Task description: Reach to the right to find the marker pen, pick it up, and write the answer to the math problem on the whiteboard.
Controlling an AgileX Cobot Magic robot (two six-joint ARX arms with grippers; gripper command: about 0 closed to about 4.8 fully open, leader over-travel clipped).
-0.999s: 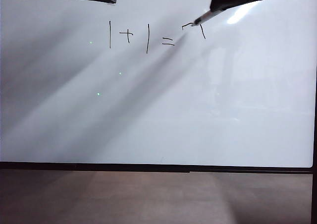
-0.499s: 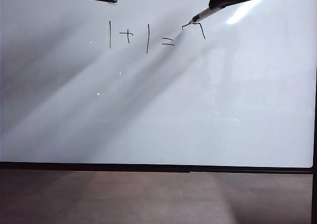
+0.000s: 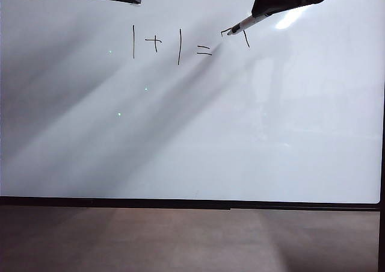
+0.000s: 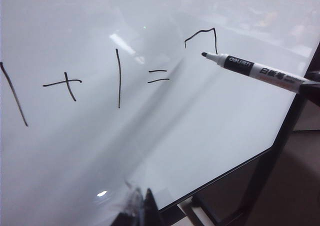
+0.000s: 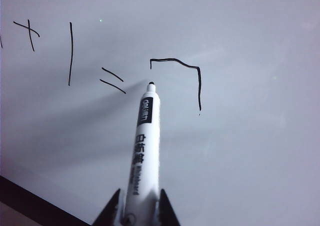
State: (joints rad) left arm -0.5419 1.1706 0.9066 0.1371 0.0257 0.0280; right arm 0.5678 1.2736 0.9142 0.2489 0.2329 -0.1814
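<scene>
Clamping the slim white marker pen (image 5: 143, 151), the right gripper (image 5: 137, 208) is held beside the handwritten math problem (image 3: 171, 45) on the glossy whiteboard (image 3: 192, 133); the left gripper (image 4: 140, 206) is closed and empty.

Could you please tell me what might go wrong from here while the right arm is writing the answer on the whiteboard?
1. The right gripper pinches only the rear end of the marker pen, so pressure could tilt it.
2. The tip hangs beside the partial stroke, so the next line may not join.
3. The stroke sits close to the equals sign, so crowding is possible.
</scene>
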